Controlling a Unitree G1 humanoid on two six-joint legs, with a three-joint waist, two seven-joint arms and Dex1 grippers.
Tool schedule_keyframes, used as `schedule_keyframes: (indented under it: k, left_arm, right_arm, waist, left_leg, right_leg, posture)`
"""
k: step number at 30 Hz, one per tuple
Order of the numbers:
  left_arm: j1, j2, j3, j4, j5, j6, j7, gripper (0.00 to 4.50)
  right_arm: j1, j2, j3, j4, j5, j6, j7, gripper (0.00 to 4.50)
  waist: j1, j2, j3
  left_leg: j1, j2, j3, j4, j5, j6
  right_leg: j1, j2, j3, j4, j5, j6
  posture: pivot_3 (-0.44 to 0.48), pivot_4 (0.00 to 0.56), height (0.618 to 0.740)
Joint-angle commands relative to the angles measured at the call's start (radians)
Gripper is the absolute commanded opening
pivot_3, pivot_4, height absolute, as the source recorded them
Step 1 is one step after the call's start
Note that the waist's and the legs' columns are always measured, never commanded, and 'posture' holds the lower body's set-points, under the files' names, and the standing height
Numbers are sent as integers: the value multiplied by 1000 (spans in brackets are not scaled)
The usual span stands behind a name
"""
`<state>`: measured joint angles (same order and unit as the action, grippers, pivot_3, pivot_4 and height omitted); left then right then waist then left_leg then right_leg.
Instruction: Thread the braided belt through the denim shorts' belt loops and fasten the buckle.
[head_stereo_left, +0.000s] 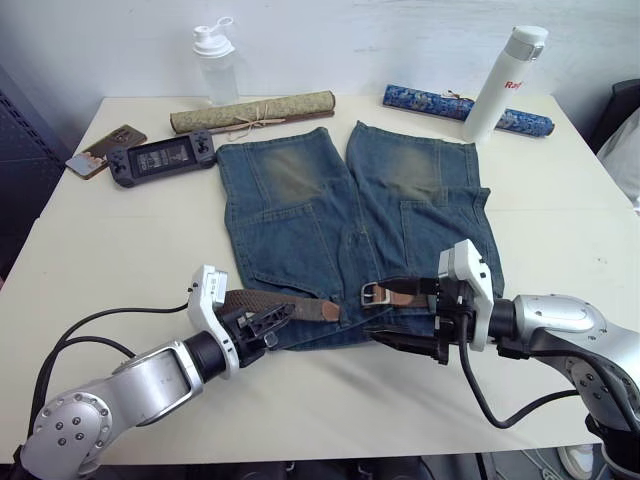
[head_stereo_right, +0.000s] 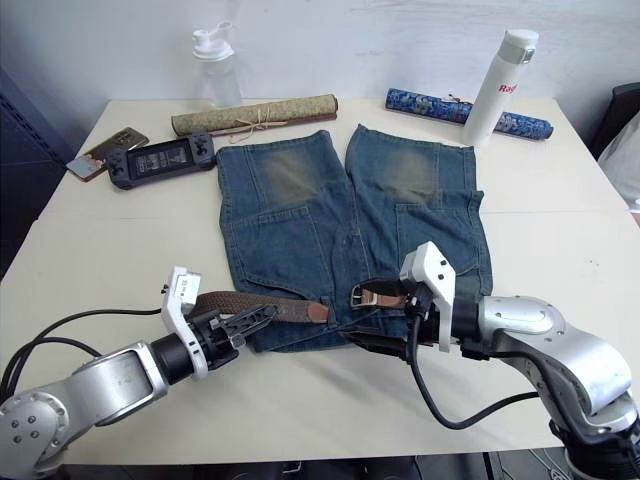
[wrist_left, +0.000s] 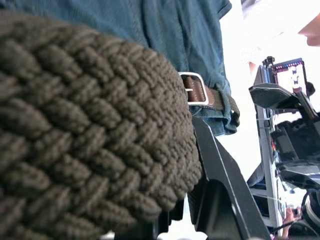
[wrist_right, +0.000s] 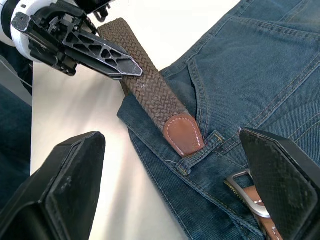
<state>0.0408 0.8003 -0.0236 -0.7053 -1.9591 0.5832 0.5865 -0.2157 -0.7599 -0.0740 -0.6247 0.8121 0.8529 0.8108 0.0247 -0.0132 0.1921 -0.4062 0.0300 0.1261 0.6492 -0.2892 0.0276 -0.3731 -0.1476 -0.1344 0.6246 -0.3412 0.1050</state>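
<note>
- denim shorts (head_stereo_left: 350, 230) lie flat on the white table (head_stereo_left: 120, 250), waistband at the near edge, legs pointing to the far side.
- braided belt (head_stereo_left: 280, 305) lies along the waistband; a bend of its woven strap sticks out past the shorts' left side above the table.
- tan leather tip (wrist_right: 182, 134) of the belt rests on the waistband, its point touching a belt loop (wrist_right: 202, 152); cannot tell whether it has entered the loop.
- buckle (head_stereo_left: 373, 292), on its tan tab, sits on the waistband right of centre, apart from the tip, not fastened.
- left gripper (head_stereo_left: 262, 322) is clamped on the braided belt near this bend; left wrist view has the weave pressed against one black finger (wrist_left: 220, 190).
- right gripper (head_stereo_left: 408, 315) is low over the waistband at the buckle end, fingers spread wide, nothing between them; right wrist view shows both pads (wrist_right: 65, 185) straddling tip, loop and buckle.
- far side of the table: clear shaker bottle (head_stereo_left: 215, 65), white bottle (head_stereo_left: 505, 85), tan rolled mat (head_stereo_left: 250, 112), blue rolled mat (head_stereo_left: 465, 108).
- far left: handheld game console (head_stereo_left: 160, 158), phone (head_stereo_left: 100, 150) just beside it.
</note>
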Motion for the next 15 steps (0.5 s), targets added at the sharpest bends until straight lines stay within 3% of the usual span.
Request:
schedule_keyframes:
  k: [1,8,15]
  left_arm:
    - [-6,-39,-18,-60,-13,-53,76,0]
    - [-3,-118,-29,-103,-13,-146,242,0]
    - [3,-125,-53,-146,-13,-199,301,0]
  right_arm:
    - [11,8,-6,-47,27,-11,-11,4482]
    - [28,5,-12,-54,35,-10,-27,4482]
    - [21,8,-6,-45,26,-18,-33,4482]
  waist:
    - [0,0,0]
    - [1,0,0]
    - [1,0,0]
  left_leg:
    - [0,0,0,0,0,0]
    - [0,0,-1,1,0,1]
    - [1,0,-1,3,1,2]
  right_leg:
    - [0,0,0,0,0,0]
    - [1,0,0,1,0,0]
    - [2,0,-1,1,1,0]
  posture:
    - [0,150,717]
    - [0,150,717]
    - [0,150,717]
